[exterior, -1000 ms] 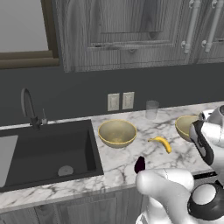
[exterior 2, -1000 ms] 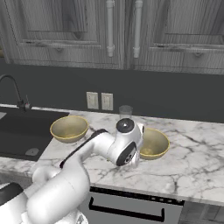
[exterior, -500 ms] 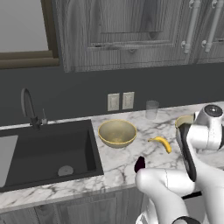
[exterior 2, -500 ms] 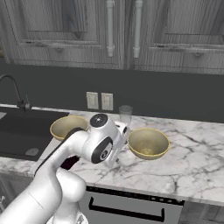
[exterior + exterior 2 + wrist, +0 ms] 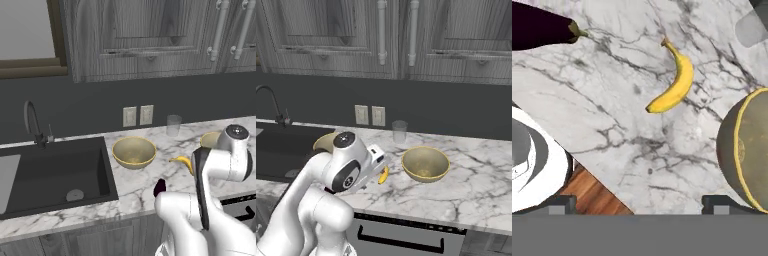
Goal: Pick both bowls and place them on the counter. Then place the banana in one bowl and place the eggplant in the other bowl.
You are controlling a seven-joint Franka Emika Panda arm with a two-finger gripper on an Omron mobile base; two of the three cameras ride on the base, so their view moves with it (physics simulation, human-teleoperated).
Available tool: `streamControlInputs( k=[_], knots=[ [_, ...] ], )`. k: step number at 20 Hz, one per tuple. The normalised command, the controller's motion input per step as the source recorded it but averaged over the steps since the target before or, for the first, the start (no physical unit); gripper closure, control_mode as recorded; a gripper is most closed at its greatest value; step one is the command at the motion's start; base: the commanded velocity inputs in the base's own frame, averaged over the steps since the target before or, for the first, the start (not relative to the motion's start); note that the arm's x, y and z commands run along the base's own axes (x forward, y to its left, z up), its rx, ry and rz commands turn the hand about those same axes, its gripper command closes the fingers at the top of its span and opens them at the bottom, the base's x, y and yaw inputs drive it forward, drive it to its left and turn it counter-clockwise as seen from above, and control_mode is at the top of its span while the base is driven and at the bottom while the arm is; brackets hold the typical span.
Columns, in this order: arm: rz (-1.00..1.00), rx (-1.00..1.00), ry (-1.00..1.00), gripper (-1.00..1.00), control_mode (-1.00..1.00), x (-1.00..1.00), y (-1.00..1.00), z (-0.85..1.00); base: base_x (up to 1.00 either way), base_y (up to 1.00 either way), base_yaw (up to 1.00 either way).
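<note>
My gripper hangs open above the counter, with nothing between its fingertips. Just ahead of it lies the yellow banana on the marble. The dark purple eggplant rests apart from it, near the counter's front edge. One tan bowl stands upright and empty beside the banana. In the right base view the gripper sits over the banana, left of that bowl. The other bowl stands empty by the sink, with the eggplant in front of it.
A clear glass stands at the back of the counter near the wall sockets. The black sink basin with its tap lies to the left. The counter's front edge drops to wooden floor close to my fingers.
My arm has swung left, from over the right bowl to above the banana. The right bowl now shows whole. The gripper has stayed open.
</note>
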Motion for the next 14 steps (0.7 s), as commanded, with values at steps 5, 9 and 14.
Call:
streamControlInputs(
  k=[5,9,14],
  knots=[
    [-0.41,0.21,-0.02,-1.00,-1.00,-0.35,0.59,0.22,0.00,0.00,0.00],
    [-0.42,0.24,-0.03,-1.00,-1.00,-0.34,0.52,0.17,0.00,0.00,0.00],
    [-0.46,0.27,-0.01,-1.00,-1.00,-0.38,0.40,0.02,0.00,0.00,0.00]
  ],
)
